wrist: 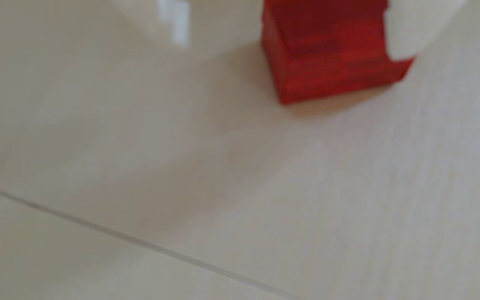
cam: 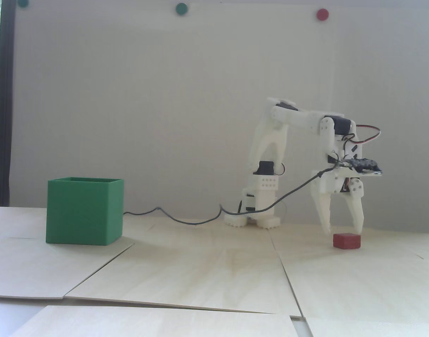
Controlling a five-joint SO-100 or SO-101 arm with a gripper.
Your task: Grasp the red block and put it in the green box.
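a: how does the gripper [cam: 344,231] stand?

b: it points straight down, its two white fingers spread wide in a v, with nothing held between them. in the fixed view the tips hang just above the tabletop [cam: 207,266], one tip a little off each upper corner of the red block [cam: 346,241].

a: so the block is right under it?

b: yes, the red block sits flat on the tabletop, directly below the gap between the tips. whether a tip touches it i cannot tell. in the wrist view the red block [wrist: 334,54] lies at the top edge, and one blurred white fingertip [wrist: 409,31] covers its upper right corner there; the other side of the gripper is only a pale blur at the upper left.

a: and farther out?

b: behind the gripper, toward the left of the fixed view, the white arm [cam: 291,119] bends up and back down to its base [cam: 256,214]. a black cable [cam: 186,220] runs from the wrist along the tabletop.

a: the green box?

b: the green box [cam: 84,214] stands upright and open-topped, well apart from the gripper, far off beyond the base at the left of the fixed view. on the wall above are a red magnet [cam: 322,14] and a green magnet [cam: 181,8].
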